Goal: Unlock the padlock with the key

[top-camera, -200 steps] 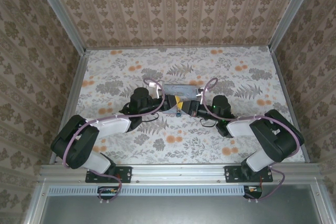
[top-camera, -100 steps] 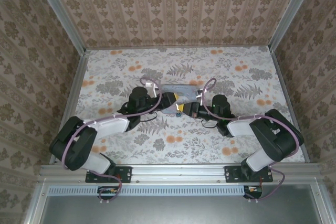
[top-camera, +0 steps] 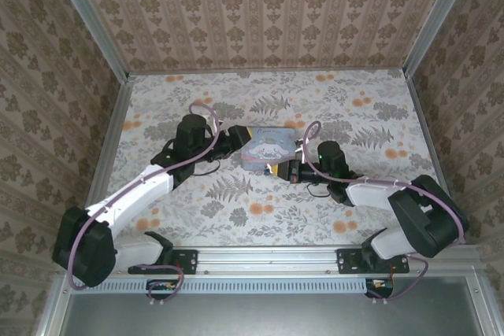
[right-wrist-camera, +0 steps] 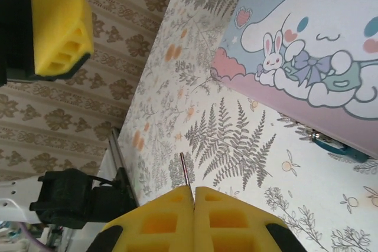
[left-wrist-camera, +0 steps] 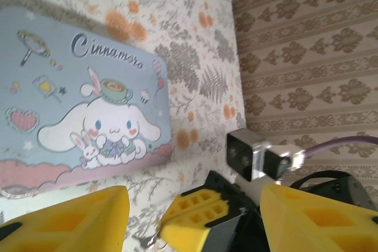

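Silver-coloured key [right-wrist-camera: 184, 172], pinched in my right tool [right-wrist-camera: 195, 190], lower centre; left tool [top-camera: 239, 143] spread, empty. Risk, I judge: padlock [right-wrist-camera: 341, 147], unheld at right edge, skids; key twists.

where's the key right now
In the right wrist view the key pokes out of the shut right gripper, over the fern print, left of the tin.

Overhead camera looks down from behind; both wrist cameras face the tin [left-wrist-camera: 77, 98] closely.

One tin [left-wrist-camera: 82, 104], one padlock [right-wrist-camera: 342, 149], one key [right-wrist-camera: 184, 172]
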Available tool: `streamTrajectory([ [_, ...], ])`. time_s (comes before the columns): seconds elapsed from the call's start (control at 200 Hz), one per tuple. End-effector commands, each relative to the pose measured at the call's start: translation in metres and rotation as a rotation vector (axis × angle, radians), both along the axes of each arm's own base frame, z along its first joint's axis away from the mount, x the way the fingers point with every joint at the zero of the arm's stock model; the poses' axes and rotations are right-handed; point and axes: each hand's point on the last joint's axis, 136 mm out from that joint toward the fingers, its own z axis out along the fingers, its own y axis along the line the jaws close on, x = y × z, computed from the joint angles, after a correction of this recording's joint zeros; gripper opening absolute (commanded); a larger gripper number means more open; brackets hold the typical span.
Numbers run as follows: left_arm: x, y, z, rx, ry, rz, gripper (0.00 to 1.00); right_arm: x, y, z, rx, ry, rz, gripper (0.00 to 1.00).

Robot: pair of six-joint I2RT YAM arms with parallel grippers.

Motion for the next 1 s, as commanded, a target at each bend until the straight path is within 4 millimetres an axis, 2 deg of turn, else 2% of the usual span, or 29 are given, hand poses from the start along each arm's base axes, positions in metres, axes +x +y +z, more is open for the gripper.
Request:
streamTrajectory([
  [0.0,-0.009,0.002,-0.026,0.061,0.131,-0.024,0.6,0.007,-0.007,0.014,-0.097,-0.1,-0.04,0.0],
  [0.185,-0.005,-0.011,-0.036,0.025,0.21,-0.032,0.57,0.007,-0.017,0.023,-0.283,-0.215,-0.09,0.0],
  [0.425,0.003,-0.028,-0.025,-0.002,0.236,-0.014,0.54,0.006,-0.018,0.033,-0.459,-0.351,-0.132,0.0],
  [0.61,0.001,-0.042,-0.03,-0.023,0.288,-0.006,0.51,0.01,-0.015,0.037,-0.586,-0.442,-0.18,0.0],
  [0.775,-0.002,-0.048,-0.041,-0.017,0.326,0.012,0.49,0.013,-0.009,0.043,-0.626,-0.49,-0.196,0.0],
  [0.995,-0.002,-0.052,-0.041,-0.022,0.334,0.027,0.48,0.012,0.001,0.044,-0.65,-0.52,-0.17,0.0],
])
